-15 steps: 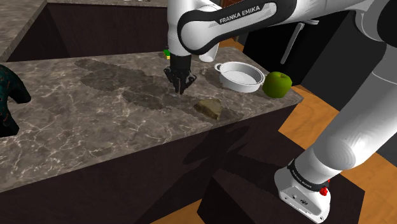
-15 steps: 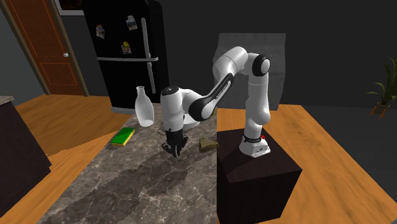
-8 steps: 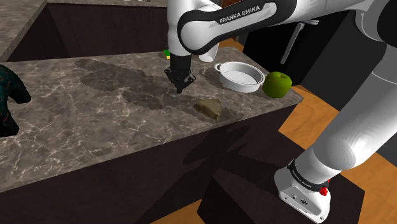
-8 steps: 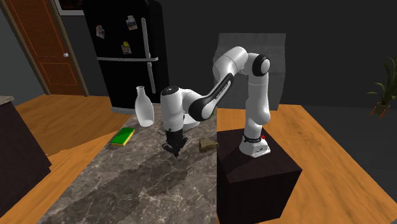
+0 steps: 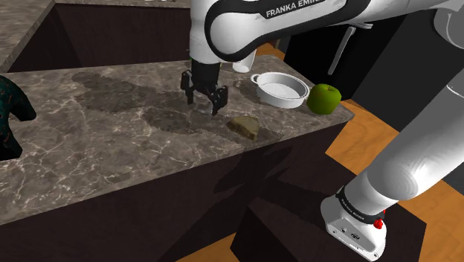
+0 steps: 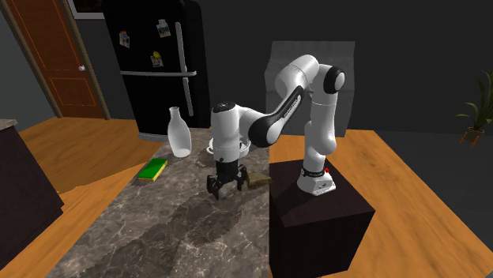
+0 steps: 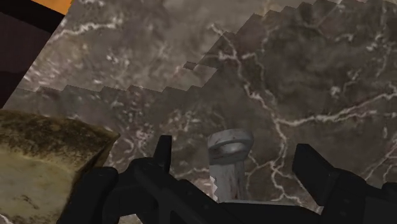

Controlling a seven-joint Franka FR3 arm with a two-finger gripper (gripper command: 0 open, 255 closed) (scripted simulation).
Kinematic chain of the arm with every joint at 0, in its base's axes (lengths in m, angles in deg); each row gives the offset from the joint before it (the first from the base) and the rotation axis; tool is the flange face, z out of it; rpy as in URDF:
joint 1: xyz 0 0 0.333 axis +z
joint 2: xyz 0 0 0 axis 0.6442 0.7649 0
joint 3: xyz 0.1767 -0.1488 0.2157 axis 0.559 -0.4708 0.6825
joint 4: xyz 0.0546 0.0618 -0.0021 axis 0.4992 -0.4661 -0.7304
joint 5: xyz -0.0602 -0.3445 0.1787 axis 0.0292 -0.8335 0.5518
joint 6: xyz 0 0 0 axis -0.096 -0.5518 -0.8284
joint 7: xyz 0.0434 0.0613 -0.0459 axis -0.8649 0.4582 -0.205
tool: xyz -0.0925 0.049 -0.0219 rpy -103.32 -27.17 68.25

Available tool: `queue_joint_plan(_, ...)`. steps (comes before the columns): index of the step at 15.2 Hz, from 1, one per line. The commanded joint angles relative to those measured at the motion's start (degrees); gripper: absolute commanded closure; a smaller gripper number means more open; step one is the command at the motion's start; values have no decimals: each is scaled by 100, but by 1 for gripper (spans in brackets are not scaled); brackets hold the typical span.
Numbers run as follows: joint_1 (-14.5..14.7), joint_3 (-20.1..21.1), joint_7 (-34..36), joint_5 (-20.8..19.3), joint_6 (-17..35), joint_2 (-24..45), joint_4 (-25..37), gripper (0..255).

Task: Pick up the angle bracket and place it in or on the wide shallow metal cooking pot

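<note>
While my pincer point(image 5: 204, 103) hangs spread astride the grey angle bracket point(image 7: 229, 159) without touching it, the white pot point(image 5: 279, 97) sits bare inside.

The table point(image 5: 111, 141) has a dark marble top with pale veins and plain dark brown sides. At its far end in the shoulder view's right stands a white shallow pot point(image 5: 281, 89) with two small handles. A green apple point(image 5: 324, 98) sits just beside it, near the corner. A flat brownish lump point(image 5: 244, 126) lies close to the front edge, apart from the pot. Near the lump, a small grey metal bracket point(image 7: 228, 162) shows against the marble; whether it rests there cannot be told. A white bottle point(image 6: 179, 132) stands upright at the far end, with a green and yellow sponge point(image 6: 152, 169) lying flat near it. A dark teal figure point(image 5: 11, 119) stands at the shoulder view's left edge.
</note>
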Motion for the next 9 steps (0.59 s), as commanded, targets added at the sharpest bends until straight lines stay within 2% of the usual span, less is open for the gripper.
queue_joint_plan(1, 23, 20, 72, 28, 101, 2, -76, 0)
queue_joint_plan(6, 57, 25, 164, -102, 463, 187, -288, 0)
queue_joint_plan(9, 62, 24, 176, -118, 504, 210, -311, 0)
